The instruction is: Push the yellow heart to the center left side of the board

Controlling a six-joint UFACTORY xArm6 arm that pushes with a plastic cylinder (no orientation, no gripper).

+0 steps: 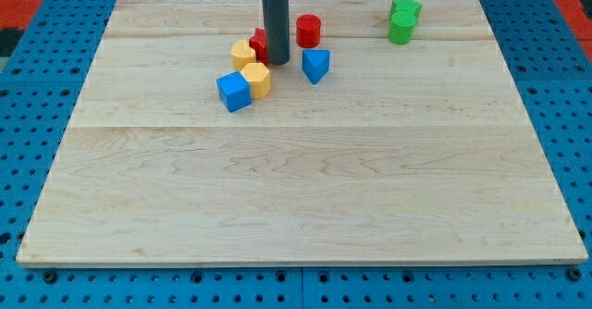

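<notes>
The yellow heart [242, 54] lies near the view's top, left of centre on the wooden board [296, 198]. My tip [277, 62] stands just right of it, in front of a partly hidden red block [258, 43]. A yellow hexagon block [256, 80] sits just below the heart and touches a blue cube [234, 92] on its left.
A red cylinder [308, 30] stands right of the rod. A blue triangular block [315, 66] lies below it. A green star [406, 10] and a green cylinder [400, 29] sit at the top right. Blue pegboard [37, 87] surrounds the board.
</notes>
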